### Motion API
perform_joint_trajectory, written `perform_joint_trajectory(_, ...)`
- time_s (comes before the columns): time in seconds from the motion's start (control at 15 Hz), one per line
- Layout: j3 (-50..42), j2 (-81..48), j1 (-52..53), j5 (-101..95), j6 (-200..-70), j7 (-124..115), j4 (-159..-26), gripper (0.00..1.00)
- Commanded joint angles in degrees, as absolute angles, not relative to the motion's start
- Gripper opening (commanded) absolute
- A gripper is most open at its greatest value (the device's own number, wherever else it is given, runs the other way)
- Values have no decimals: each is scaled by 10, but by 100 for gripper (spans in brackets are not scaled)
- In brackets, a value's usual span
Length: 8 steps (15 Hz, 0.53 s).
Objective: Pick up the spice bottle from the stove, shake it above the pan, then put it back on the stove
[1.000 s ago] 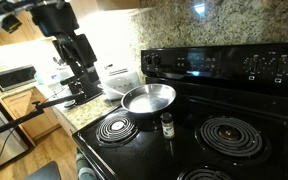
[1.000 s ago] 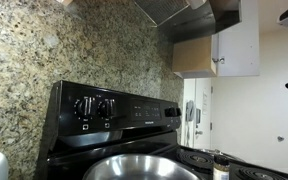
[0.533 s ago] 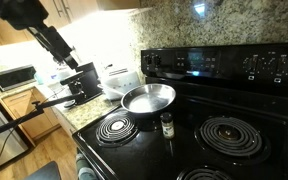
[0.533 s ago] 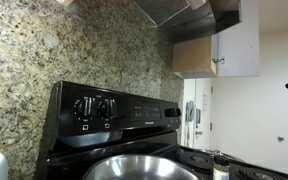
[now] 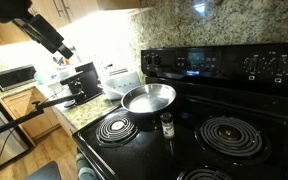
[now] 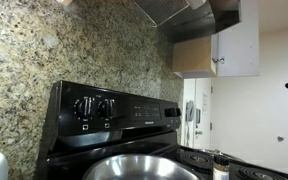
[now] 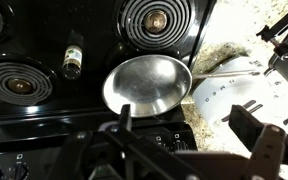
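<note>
The spice bottle (image 5: 167,124) stands upright on the black stove (image 5: 224,100) between the front burners, just in front of the silver pan (image 5: 149,98). In the wrist view the bottle (image 7: 73,58) is left of the pan (image 7: 147,83). Both also show low in an exterior view: the pan (image 6: 139,168) and the bottle (image 6: 221,168). My gripper (image 7: 184,112) is open and empty, high up to the left of the stove, far from the bottle. My arm (image 5: 46,32) reaches in at the upper left.
A white appliance (image 7: 249,95) and granite counter (image 7: 224,50) lie beside the stove. A black object (image 5: 81,82) stands on the counter. Coil burners (image 7: 154,20) surround the pan. The control panel with knobs (image 6: 114,110) rises behind it.
My arm has swung up and to the left, away from the counter beside the stove. The bottle and the pan have not moved.
</note>
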<state>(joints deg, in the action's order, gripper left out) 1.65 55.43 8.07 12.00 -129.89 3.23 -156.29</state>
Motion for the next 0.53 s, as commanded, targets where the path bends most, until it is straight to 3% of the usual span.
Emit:
perform_joint_trajectory(0.0, 15, 551, 76, 115, -1298, 23, -1560, 100)
perform_joint_trajectory(0.2, 12, 536, 88, 120, -1349, 36, -1562, 100)
perform_joint_trajectory(0.47, 12, 518, 155, 164, -1547, 44, -1579, 100)
